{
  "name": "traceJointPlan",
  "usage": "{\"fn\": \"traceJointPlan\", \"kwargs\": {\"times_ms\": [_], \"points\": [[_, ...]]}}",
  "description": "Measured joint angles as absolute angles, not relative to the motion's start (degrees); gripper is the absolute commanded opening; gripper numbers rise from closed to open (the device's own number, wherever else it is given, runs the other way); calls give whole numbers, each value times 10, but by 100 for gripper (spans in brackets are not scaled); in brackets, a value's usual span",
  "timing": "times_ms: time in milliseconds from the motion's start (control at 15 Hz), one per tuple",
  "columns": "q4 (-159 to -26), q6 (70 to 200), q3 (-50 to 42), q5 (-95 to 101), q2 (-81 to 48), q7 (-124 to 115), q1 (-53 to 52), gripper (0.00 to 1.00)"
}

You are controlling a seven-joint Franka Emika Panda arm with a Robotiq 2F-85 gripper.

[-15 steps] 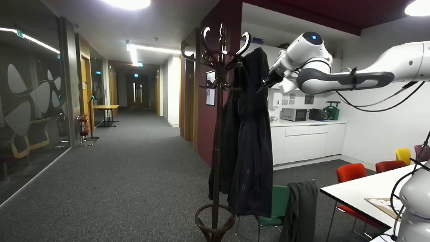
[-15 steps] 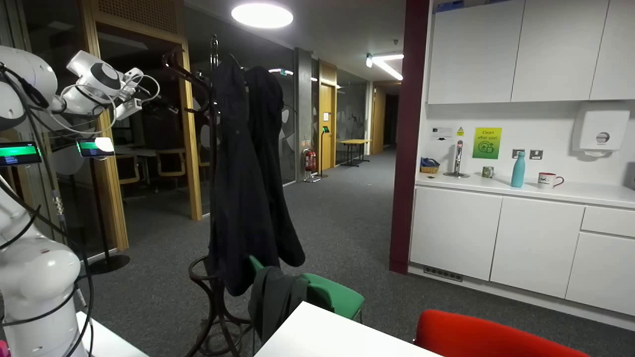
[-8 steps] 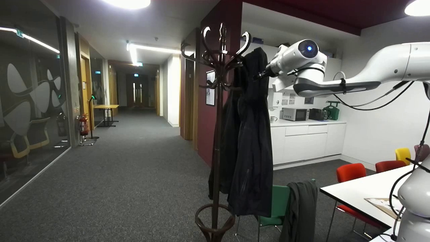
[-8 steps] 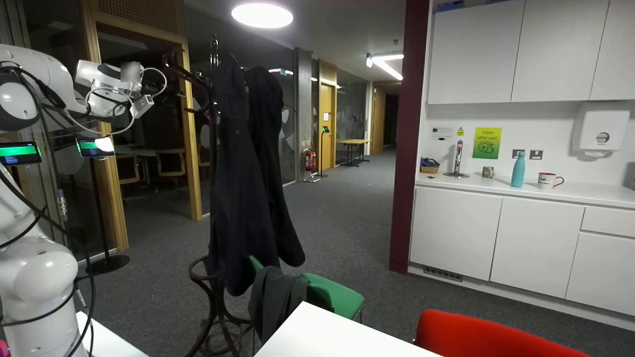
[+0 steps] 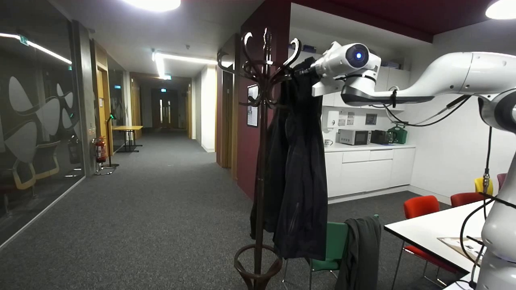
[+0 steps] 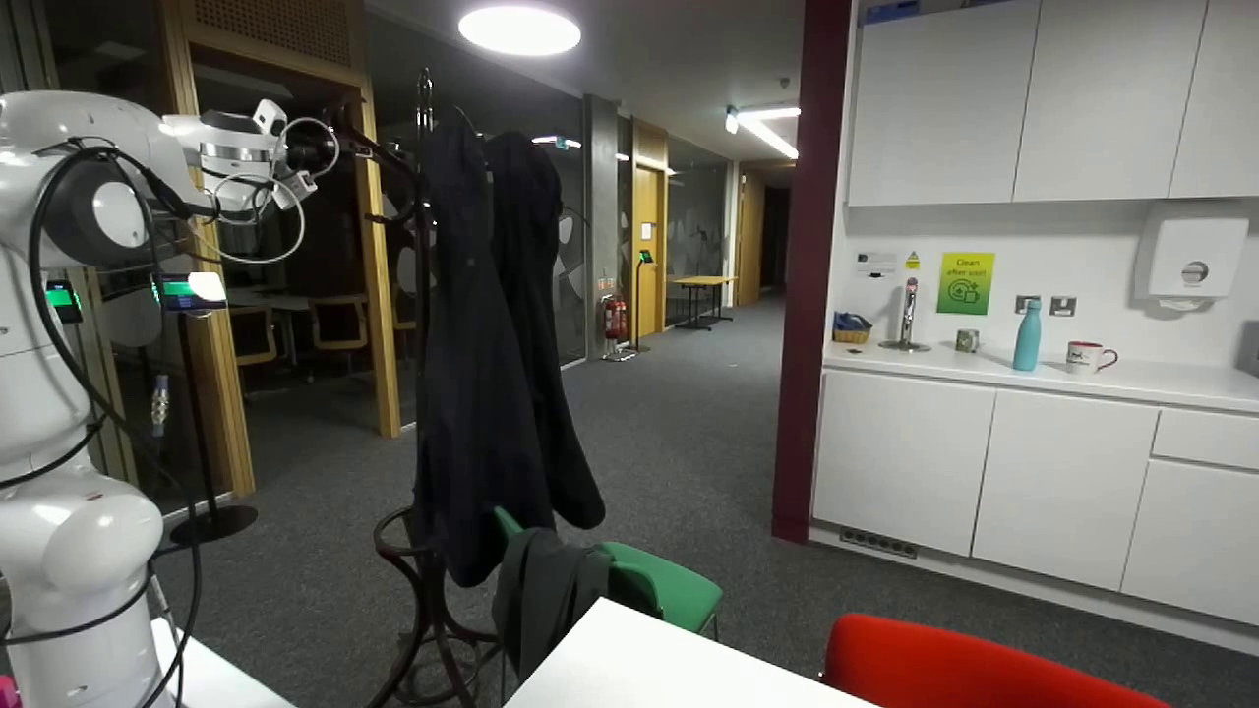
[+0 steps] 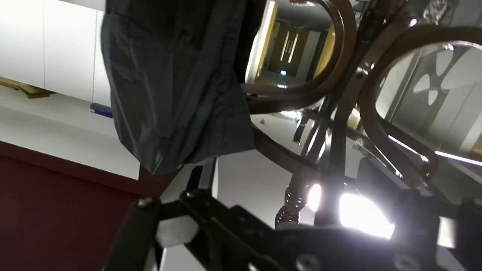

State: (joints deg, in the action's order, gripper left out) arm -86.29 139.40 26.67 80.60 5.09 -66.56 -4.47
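The end effector point(image 7: 288, 169) gapes, unladen, near the coat point(image 7: 180, 86) — a sideways sweep could snag the rack point(image 5: 261, 159), toppling both.

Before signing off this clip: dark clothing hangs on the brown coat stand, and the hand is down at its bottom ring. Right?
No: the hand is up near the hooks, not the bottom ring, as both exterior views show. Dark clothing hangs on the brown coat stand.

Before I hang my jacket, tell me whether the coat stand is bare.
No, a dark coat hangs from the coat stand in an exterior view.
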Motion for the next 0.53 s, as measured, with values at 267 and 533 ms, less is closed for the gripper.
{"fn": "traceJointPlan", "kwargs": {"times_ms": [267, 533], "points": [[-782, 1380, 251, 820, -12, -691, -98, 100], [-711, 1379, 235, 829, -65, -692, -139, 100]]}}
